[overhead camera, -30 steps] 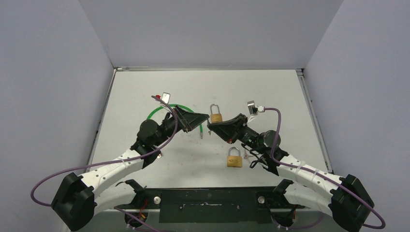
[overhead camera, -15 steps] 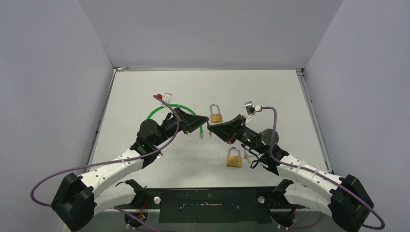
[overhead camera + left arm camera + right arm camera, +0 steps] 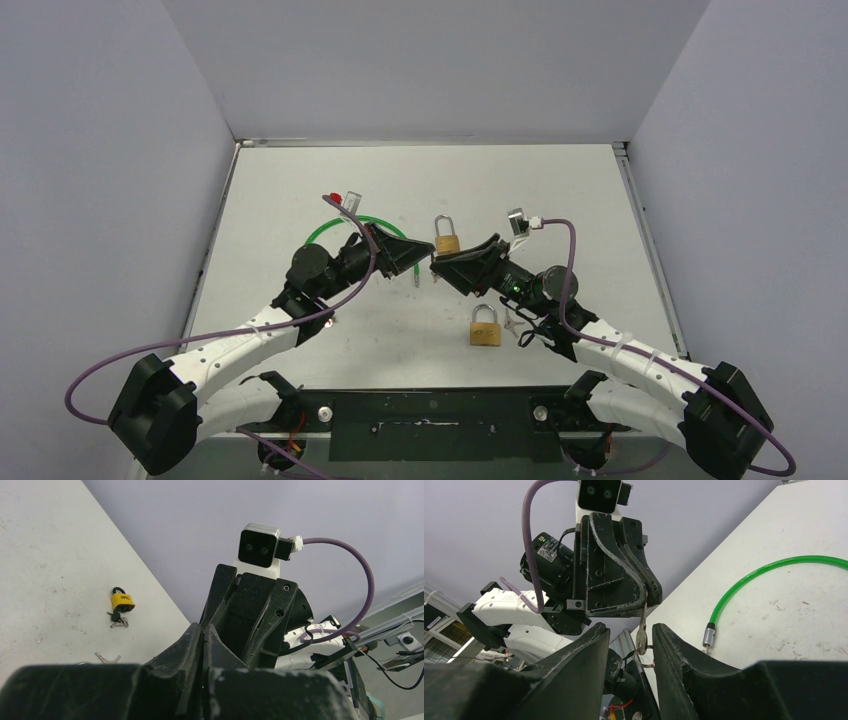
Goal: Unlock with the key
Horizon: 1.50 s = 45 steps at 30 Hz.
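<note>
The two grippers meet tip to tip above the table's middle. In the right wrist view a small silver key (image 3: 642, 630) with a ring (image 3: 644, 660) hangs from the shut tips of my left gripper (image 3: 648, 599). It hangs between the open fingers of my right gripper (image 3: 630, 626), close to the right finger; I cannot tell whether it touches. From above, the left gripper (image 3: 424, 258) faces the right gripper (image 3: 438, 264). One brass padlock (image 3: 446, 238) lies just behind them, another (image 3: 485, 328) lies nearer. The left wrist view shows my left gripper (image 3: 205, 629) pressed shut, the key hidden.
A green cable loop (image 3: 352, 222) lies behind the left gripper, its metal end (image 3: 708, 635) on the table. In the left wrist view a yellow padlock (image 3: 122, 601) has keys (image 3: 118, 622) beside it, and a loose key (image 3: 107, 657) lies nearer.
The left gripper has shut on the key, and the right gripper, shut before, has opened. Both arms have shifted only slightly.
</note>
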{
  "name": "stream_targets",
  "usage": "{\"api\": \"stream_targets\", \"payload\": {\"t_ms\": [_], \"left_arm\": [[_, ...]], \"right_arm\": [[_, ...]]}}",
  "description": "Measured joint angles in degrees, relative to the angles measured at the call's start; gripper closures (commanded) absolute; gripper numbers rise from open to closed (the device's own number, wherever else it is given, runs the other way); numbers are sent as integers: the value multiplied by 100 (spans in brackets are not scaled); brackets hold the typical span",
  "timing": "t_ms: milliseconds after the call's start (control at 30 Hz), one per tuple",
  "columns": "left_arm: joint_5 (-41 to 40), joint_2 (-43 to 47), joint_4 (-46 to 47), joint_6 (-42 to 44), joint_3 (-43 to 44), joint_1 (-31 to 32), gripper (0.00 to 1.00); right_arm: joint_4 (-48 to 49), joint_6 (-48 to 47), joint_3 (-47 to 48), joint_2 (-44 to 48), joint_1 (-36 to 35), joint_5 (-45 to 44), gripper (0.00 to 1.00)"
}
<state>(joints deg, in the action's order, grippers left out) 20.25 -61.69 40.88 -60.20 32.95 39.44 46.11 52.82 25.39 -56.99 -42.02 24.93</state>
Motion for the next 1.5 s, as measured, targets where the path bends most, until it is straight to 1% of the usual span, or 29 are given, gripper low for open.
{"api": "stream_targets", "payload": {"t_ms": [67, 133, 200, 333, 400, 467, 533, 667, 800, 900, 933, 1067, 1233, 1267, 1333, 1400, 1433, 1500], "left_arm": [[0, 0, 0, -2, 0, 0, 100], [0, 0, 0, -4, 0, 0, 100], [0, 0, 0, -13, 0, 0, 100], [-2, 0, 2, -44, 0, 0, 100], [-4, 2, 4, -57, -2, 0, 100], [-7, 4, 4, -59, -2, 0, 100], [-7, 20, 4, -61, -2, 0, 100], [-9, 79, 13, -59, -2, 4, 100], [-31, 94, 57, -57, -22, 4, 100], [-55, 101, 98, -57, -46, 4, 100], [-66, 109, 105, -59, -57, 4, 100], [-105, 166, 131, -50, -81, -2, 100], [-127, 249, 129, -33, -83, -15, 100], [-127, 260, 125, -33, -83, -13, 92], [-144, 282, 74, 2, -83, -15, 72], [-254, 361, -90, 107, -83, -24, 58], [-356, 431, -254, 188, -81, -28, 47], [-658, 577, -778, 422, -26, -31, 35]], "right_arm": [[57, 39, 0, 0, 0, -9, 66], [79, 50, 0, 0, 0, -26, 71], [85, 63, 0, 0, 0, -55, 73], [81, 63, 0, 0, 0, -63, 71], [83, 63, 0, 0, 0, -63, 72], [85, 66, 0, 0, 0, -63, 80], [87, 70, -2, -2, 0, -66, 84], [103, 109, -9, -4, 4, -68, 83], [170, 166, -9, -55, 4, -61, 75], [184, 205, -9, -122, 4, -42, 76], [186, 208, -9, -133, 4, -42, 78], [205, 223, -9, -155, 4, -39, 100], [354, 260, -9, -155, 4, -37, 100], [363, 260, -9, -155, 4, -37, 100], [348, 238, -9, -149, 4, -39, 100], [236, 184, -11, -107, 33, -66, 100], [146, 149, -15, -59, 66, -90, 100], [-68, 50, -42, 74, 164, -151, 100]]}}
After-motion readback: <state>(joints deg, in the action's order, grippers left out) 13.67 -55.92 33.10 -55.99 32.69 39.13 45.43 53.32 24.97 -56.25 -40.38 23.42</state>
